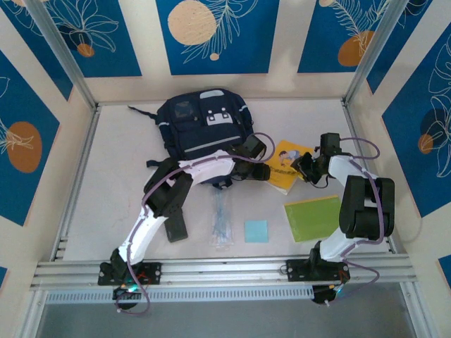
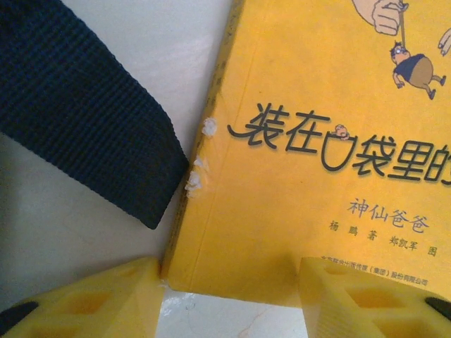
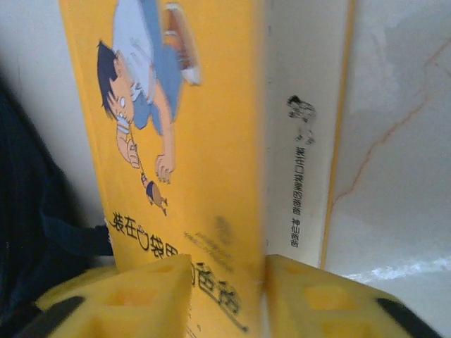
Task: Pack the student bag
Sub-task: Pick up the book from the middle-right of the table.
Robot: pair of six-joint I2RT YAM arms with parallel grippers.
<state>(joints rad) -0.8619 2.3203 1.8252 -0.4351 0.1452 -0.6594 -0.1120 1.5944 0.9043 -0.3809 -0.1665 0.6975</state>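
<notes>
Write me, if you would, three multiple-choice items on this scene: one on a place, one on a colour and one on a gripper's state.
1. The yellow book lies: A on the table beside the student bag; B inside the bag; C on a chair.
2. The small square sheet is: A red; B light blue; C black.
3. The right gripper is: A wide open; B holding a pen; C closing on the book's edge.
Answers: 1 A, the top view shows it on the table next to the bag; 2 B, it looks pale blue there; 3 C, the right wrist view has a gap still between the fingers at the book's edge.
</notes>
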